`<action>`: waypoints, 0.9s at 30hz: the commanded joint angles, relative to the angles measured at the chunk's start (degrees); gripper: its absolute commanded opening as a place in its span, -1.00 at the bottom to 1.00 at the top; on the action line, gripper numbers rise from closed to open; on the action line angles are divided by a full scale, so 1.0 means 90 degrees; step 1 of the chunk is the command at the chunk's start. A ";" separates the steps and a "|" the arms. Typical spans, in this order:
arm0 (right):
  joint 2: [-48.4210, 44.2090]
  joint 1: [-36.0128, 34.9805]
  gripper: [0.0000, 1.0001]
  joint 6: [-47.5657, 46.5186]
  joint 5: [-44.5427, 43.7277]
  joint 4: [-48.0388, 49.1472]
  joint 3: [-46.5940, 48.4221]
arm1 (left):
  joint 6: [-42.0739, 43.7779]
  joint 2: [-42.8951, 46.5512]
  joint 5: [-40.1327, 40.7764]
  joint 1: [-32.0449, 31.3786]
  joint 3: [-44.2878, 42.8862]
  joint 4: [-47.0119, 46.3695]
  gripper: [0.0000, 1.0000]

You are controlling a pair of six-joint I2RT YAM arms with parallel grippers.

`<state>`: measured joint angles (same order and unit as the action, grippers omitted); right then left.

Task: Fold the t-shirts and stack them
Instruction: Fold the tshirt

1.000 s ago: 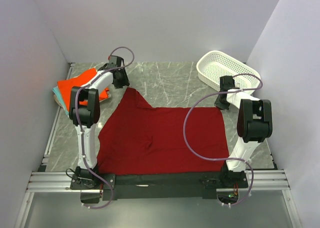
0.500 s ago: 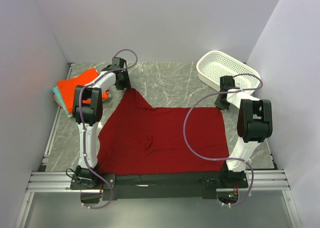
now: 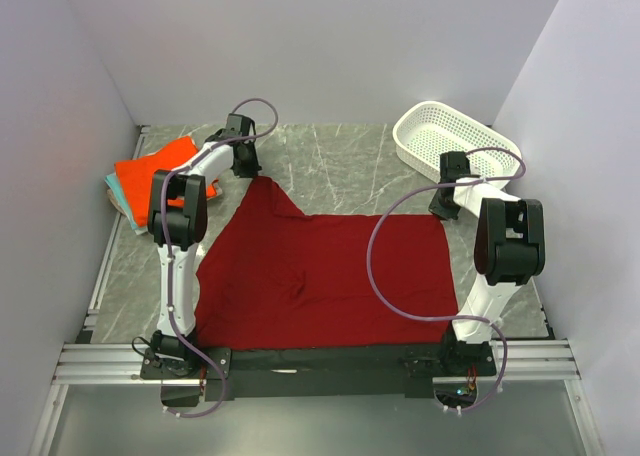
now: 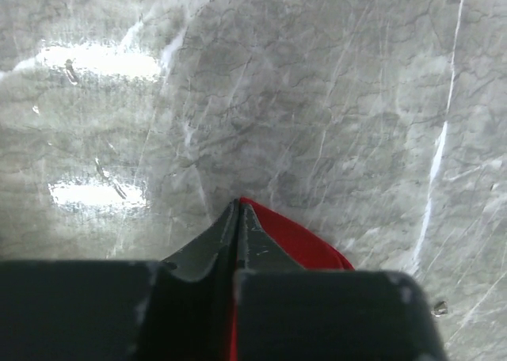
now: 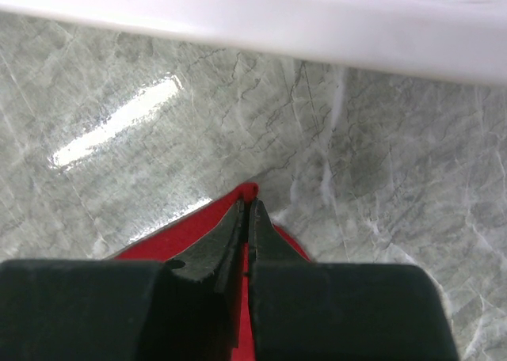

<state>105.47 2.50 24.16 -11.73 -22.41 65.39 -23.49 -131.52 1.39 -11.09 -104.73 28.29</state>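
Note:
A dark crimson red t-shirt (image 3: 320, 271) lies spread flat over the middle of the table. My left gripper (image 3: 252, 172) is shut on its far left corner (image 4: 305, 241), red cloth pinched between the dark jaws. My right gripper (image 3: 441, 208) is shut on the far right corner (image 5: 247, 193) of the same shirt. A bright orange t-shirt (image 3: 160, 166) lies at the far left on top of folded teal and tan ones (image 3: 116, 194).
A white perforated basket (image 3: 450, 141) stands at the far right, its rim (image 5: 317, 28) just beyond the right gripper. Grey marble table (image 3: 340, 166) shows behind the red shirt. White walls close in the left, back and right sides.
The left gripper came down to the red shirt's far left corner and closed on it. The right arm has not moved.

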 commanded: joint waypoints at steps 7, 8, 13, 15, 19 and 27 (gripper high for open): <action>-0.0030 -0.0005 -1.00 0.0089 0.0180 -0.0634 0.0196 | -0.0086 0.0033 -0.0330 -0.0027 0.0123 -0.0136 -0.99; -0.0039 -0.0005 -1.00 0.0089 0.0180 -0.0673 0.0235 | -0.0076 0.0053 -0.0349 -0.0037 0.0074 -0.0146 -0.99; -0.0020 -0.0005 -1.00 0.0128 0.0024 -0.0985 0.0537 | 0.0050 -0.0005 -0.0671 0.0070 -0.0354 -0.0107 -0.99; -0.0029 -0.0005 -1.00 0.0099 -0.0035 -0.1054 0.0664 | 0.0080 -0.0035 -0.0857 0.0109 -0.0463 -0.0107 -0.99; 0.0019 -0.0005 -1.00 0.0098 -0.0074 -0.1249 0.0928 | 0.0226 0.0024 -0.1101 0.0197 -0.0580 -0.0272 -0.99; 0.0302 -0.0005 -1.00 0.0098 -0.0113 -0.1610 0.1757 | 0.0393 -0.0113 -0.1384 0.0344 -0.1205 -0.0243 -0.99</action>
<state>106.76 2.50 24.60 -11.29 -35.14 76.93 -21.67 -132.40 -8.84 -8.60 -111.37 27.88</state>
